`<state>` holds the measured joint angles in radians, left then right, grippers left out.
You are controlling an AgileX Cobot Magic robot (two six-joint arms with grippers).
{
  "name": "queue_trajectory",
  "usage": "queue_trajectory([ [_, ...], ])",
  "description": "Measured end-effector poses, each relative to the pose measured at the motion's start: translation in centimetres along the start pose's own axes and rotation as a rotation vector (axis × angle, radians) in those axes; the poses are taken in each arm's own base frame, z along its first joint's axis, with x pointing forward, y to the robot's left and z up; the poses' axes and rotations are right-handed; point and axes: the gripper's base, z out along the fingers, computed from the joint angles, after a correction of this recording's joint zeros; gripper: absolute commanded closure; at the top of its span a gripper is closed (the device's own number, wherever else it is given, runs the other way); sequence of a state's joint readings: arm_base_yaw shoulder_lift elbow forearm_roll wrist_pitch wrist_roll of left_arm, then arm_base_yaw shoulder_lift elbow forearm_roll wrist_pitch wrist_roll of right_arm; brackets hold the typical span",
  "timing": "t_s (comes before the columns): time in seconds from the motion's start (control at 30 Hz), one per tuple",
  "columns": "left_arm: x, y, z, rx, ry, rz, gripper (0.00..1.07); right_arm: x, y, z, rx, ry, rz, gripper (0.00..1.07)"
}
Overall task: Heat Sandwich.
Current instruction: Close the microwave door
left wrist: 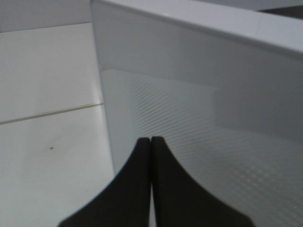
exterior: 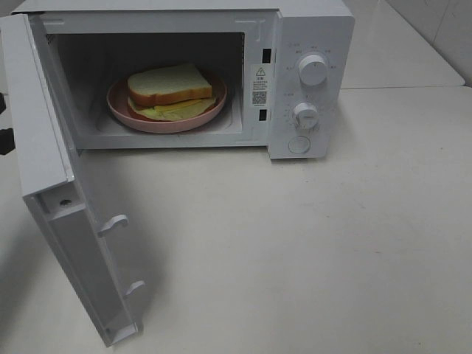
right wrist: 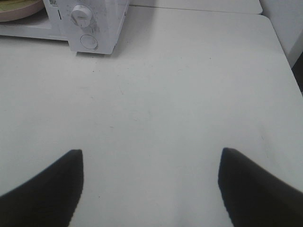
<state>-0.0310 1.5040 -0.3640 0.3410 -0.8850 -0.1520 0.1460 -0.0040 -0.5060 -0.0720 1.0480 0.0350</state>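
Close beside the microwave door (left wrist: 199, 104), the left gripper (left wrist: 151, 142) has its two black fingers pressed together, with nothing between them. The tips sit right by the outside face of the door, but I cannot tell if they touch it. The door is swung wide open and points out toward the front left corner of the table (exterior: 332, 243).

Over on the right side of the table, the right gripper (right wrist: 151, 151) has its fingers spread far apart. It holds nothing. Only bare white table shows under it, and the microwave (exterior: 310, 44) is well away from it.

The microwave is white and stands near the back edge of the table. On its right side it has two round knobs, one (exterior: 313, 69) above the other (exterior: 305, 116), and a round button (exterior: 299, 144) below them.

The sandwich (exterior: 169, 85) is inside the microwave, lying flat on a round pink plate (exterior: 166, 124). The plate sits in the middle of the microwave floor. The top of the sandwich is white bread with a tan crust, and some yellow-green filling sticks out at the front.
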Motion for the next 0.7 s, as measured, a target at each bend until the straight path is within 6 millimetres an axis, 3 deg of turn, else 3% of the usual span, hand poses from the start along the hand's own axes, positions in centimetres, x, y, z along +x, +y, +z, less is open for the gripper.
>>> queue_trajectory([
  [0.7, -1.2, -7.6, 4.5, 0.136, -0.028, 0.014, 1.07, 0.0, 0.0, 0.0, 0.0, 0.0, 0.001, 0.32],
])
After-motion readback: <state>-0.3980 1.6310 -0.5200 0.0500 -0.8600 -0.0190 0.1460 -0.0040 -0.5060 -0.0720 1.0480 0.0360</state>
